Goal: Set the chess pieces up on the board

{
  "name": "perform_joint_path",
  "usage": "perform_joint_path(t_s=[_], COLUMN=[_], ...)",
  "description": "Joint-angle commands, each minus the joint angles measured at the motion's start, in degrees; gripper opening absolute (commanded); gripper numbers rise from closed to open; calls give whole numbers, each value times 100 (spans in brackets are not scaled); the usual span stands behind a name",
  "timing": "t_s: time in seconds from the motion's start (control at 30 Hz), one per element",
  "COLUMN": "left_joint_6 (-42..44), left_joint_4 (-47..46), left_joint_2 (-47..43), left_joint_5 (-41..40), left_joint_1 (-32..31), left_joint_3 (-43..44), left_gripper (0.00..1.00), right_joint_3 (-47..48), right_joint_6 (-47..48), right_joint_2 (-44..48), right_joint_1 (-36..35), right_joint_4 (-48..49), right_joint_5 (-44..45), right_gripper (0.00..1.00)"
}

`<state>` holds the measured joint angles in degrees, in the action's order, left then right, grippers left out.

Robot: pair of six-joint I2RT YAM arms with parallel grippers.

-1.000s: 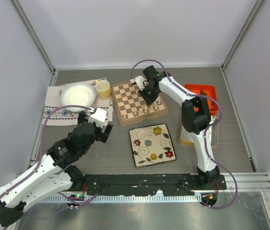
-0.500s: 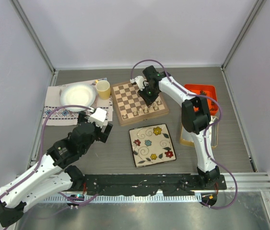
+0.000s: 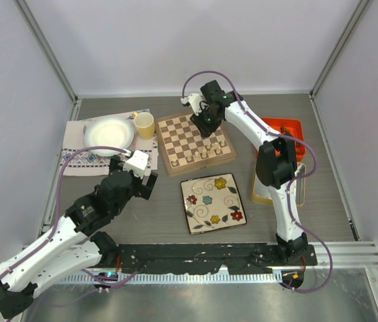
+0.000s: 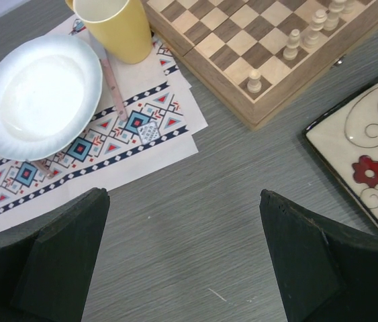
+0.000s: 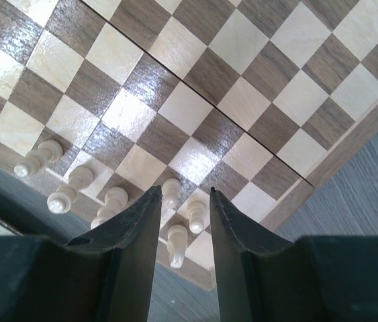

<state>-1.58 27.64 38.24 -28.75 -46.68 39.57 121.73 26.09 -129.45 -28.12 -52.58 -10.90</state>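
The board (image 3: pixel 195 142) lies at mid-table, with a row of pale chess pieces (image 3: pixel 203 153) along its near edge. My right gripper (image 3: pixel 208 125) hovers over the board's far right part. In the right wrist view its jaws (image 5: pixel 184 193) stand open a little and hold nothing. Three pale pieces (image 5: pixel 197 216) stand on the squares below the gap, and more (image 5: pixel 71 188) stand to their left. My left gripper (image 3: pixel 139 169) hangs wide open over bare table (image 4: pixel 183 201), near the board's corner (image 4: pixel 242 40), where a pale pawn (image 4: pixel 254 80) stands.
A yellow cup (image 3: pixel 144 125) and a white plate (image 3: pixel 109 133) sit on a patterned placemat (image 3: pixel 81 157) left of the board. A floral plate (image 3: pixel 213 202) lies in front of the board. An orange tray (image 3: pixel 282 131) is at the right.
My right gripper has drawn back from the board's near rows toward its far side, and its jaws have parted. The left arm has not moved.
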Motion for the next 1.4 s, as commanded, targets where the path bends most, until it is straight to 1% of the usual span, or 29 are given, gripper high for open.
perform_joint_path(t_s=[0.0,0.07,0.1,0.17,0.2,0.23,0.27,0.3,0.4,0.43,0.5,0.53,0.67,0.77,0.93,1.07,1.2,1.37], left_joint_6=[-673,-948,-1219,-1457,-1563,-1738,-1810,-1871,-1986,-1995,-1995,-1995,-2056,-2188,-2372,-2408,-2390,-2390], left_joint_4=[-434,-601,-793,-1144,-1277,-1418,-1680,-1805,-2025,-2034,-1982,-1964,-1964,-1990,-1982,-1885,-1876,-1867], left_joint_2=[8,96,183,280,315,411,447,500,737,790,931,966,1028,1019,949,896,896,940], left_joint_5=[475,790,897,1273,1389,1512,1600,1749,1908,1926,2031,2049,2076,2075,2049,2014,2005,2014], left_joint_1=[36,27,36,36,27,36,27,36,36,36,36,36,27,36,27,36,36,36], left_joint_3=[322,367,376,350,315,236,183,148,86,129,173,191,148,60,-37,-72,-64,-11], left_gripper=[100,100,100,100,100,100,100,100,100,100,100,100,100,100,100,100,100,100], right_joint_3=[-87,-464,-605,-1026,-1168,-1291,-1466,-1512,-1661,-1679,-1758,-1793,-1934,-1724,-1372,-1441,-1582,-1486], right_joint_6=[-42,-25,-33,-33,-33,-33,-42,-60,36,324,782,1463,2820,3357,3631,3781,3746,3667], right_joint_2=[876,1306,1447,1843,1931,2019,2081,2081,1906,1836,1608,1511,1194,870,430,306,245,113], right_joint_1=[227,560,736,1052,1446,1641,1878,2307,2915,3187,3356,3444,3454,3454,3427,3374,3313,3313], right_joint_4=[-77,10,54,221,282,370,388,389,353,301,283,205,98,2,-270,-367,-139,-156], right_joint_5=[18,-166,-272,-456,-501,-562,-780,-896,-1151,-1186,-1169,-1213,-1134,-1265,-1371,-1293,-1108,-1064], right_gripper=[41,42,42,43,43,43,43,44,44,44,45,46,46,45,44,43,40,32])
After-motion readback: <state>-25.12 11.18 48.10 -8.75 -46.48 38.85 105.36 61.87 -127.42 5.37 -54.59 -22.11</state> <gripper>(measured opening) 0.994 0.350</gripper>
